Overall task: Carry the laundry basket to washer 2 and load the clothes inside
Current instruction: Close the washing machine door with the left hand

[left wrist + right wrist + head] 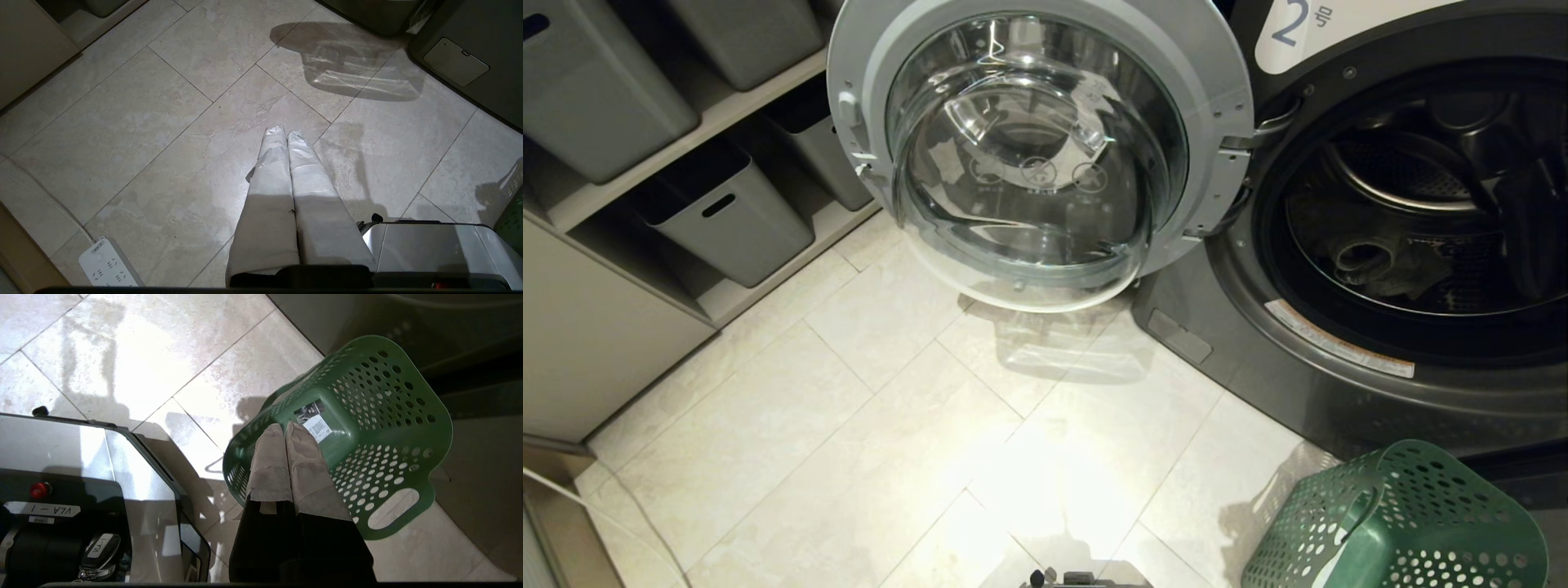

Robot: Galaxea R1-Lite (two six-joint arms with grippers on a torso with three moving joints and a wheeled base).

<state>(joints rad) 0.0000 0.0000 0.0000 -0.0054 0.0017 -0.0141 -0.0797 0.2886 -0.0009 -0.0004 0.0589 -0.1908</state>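
Head view: laundry basket [1401, 523] cropped; clothes [1380, 263] dim inside washer 2 [1380, 359].

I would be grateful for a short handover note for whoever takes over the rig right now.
Left gripper: shut, empty, hanging over bare floor tiles.
Right gripper: shut, empty, above the laundry basket.
The laundry basket stands upright on the floor in front of washer 2, its bottom with the sticker facing the right wrist camera.
The washer door stands wide open; the clothes lie in the drum.
Done: basket delivered, clothes loaded.
Left: probably only closing the door, if wanted.
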